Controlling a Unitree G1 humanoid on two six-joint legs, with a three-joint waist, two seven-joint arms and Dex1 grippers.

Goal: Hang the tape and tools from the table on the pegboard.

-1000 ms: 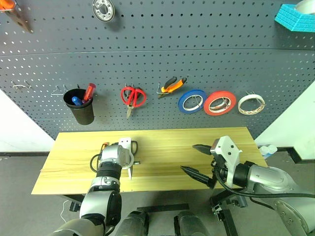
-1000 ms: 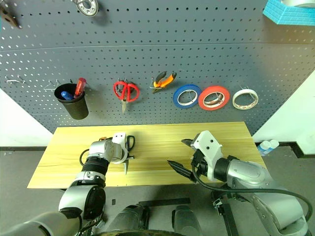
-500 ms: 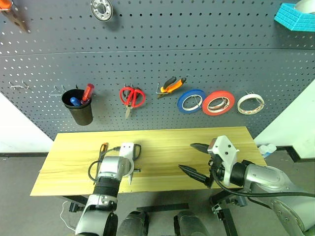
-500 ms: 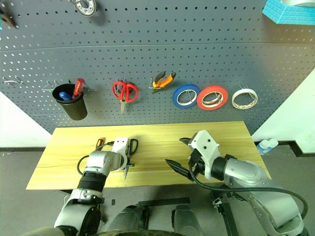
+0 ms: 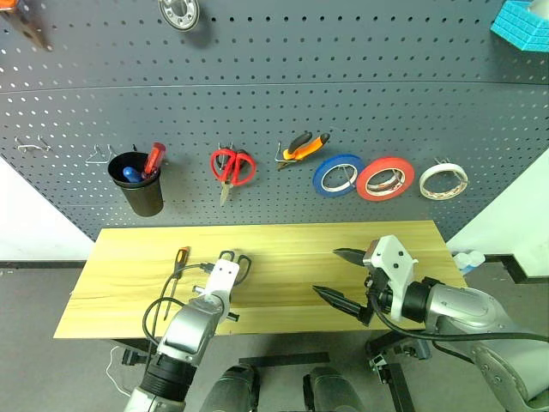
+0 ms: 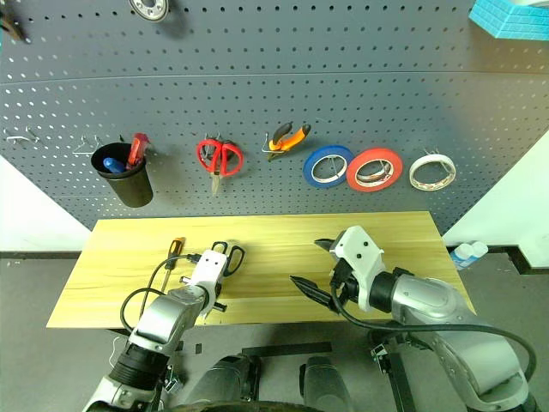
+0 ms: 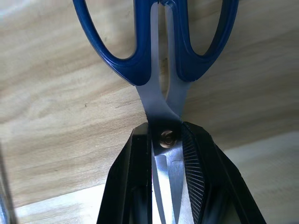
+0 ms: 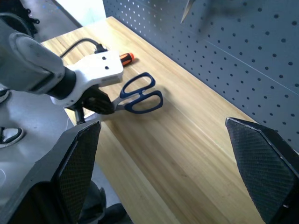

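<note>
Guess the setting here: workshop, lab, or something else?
Probably a workshop-style test bench. A dark grey pegboard carries red scissors, pliers and three tape rolls, above a wooden table.

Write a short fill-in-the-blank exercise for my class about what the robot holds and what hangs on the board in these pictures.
1. The left gripper is shut on the blue-handled ____.
2. The right gripper holds ____.
3. On the pegboard, the tape hangs to the right of the ____ roll.
4. The screwdriver lies on the ____.

Missing words: scissors; nothing; red-orange; table
</note>
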